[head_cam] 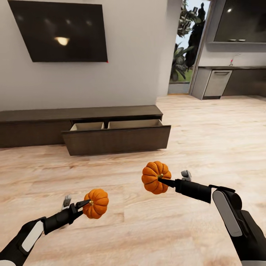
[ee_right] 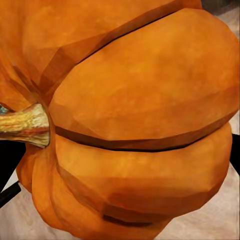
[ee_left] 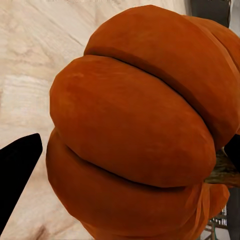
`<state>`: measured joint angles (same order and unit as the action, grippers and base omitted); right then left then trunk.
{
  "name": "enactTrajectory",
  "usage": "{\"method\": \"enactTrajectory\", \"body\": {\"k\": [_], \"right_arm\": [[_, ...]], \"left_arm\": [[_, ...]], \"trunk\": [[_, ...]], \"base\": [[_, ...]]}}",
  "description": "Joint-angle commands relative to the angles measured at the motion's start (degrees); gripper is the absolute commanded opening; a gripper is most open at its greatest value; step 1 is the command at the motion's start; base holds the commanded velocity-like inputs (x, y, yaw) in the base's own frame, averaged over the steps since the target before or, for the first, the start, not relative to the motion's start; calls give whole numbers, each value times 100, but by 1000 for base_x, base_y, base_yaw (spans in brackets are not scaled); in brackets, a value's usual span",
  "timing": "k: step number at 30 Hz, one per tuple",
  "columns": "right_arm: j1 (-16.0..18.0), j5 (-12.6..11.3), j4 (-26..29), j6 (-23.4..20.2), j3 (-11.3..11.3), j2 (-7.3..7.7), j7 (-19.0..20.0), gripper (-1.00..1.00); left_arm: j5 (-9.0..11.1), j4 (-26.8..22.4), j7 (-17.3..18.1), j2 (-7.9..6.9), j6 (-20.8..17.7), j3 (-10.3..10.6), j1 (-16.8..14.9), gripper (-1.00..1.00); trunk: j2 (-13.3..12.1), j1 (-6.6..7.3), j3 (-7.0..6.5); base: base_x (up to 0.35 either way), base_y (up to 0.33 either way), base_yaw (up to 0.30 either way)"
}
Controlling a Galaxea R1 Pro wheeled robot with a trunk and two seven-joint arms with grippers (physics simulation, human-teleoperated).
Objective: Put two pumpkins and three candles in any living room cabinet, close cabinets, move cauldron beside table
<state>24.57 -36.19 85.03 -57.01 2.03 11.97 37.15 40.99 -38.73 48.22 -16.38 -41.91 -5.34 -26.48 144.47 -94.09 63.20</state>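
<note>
Jaws of the left gripper point(head_cam: 85, 205) and right gripper point(head_cam: 162, 180) each clamp a pumpkin point(head_cam: 96, 203) point(head_cam: 156, 177) — carry both level to the open cabinet point(head_cam: 116, 139) drawer at frame centre — release inside.

Support surface: light wood plank floor point(head_cam: 155, 229), running from the near foreground to the white wall and on past the doorway at the far right. Standing directly on it, along the far edge against the wall: long low dark brown cabinet point(head_cam: 44, 127). Its right-hand drawer point(head_cam: 116, 138) is pulled out over the floor, pale beige inside, two compartments visible. Floor boards also visible in the left wrist view point(ee_left: 30, 60).
</note>
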Motion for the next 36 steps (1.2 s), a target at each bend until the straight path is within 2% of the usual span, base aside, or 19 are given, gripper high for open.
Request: {"method": "enactTrajectory", "body": {"k": [1,22,36], "right_arm": [[4,-64,3,-47,7,-1,29,-100],[4,-64,5,-47,7,-1,29,-100],[4,-64,5,-47,7,-1,29,-100]], "left_arm": [[58,-4,12,2,-56,-11,-3,-100],[51,-3,3,7,-54,-11,-3,-100],[58,4,3,6,-54,-10,-2,-100]], "trunk": [[2,-1,5],[2,-1,3],[2,-1,-22]], "base": [[275,-207,0],[241,-226,1],[285,-204,79]]}}
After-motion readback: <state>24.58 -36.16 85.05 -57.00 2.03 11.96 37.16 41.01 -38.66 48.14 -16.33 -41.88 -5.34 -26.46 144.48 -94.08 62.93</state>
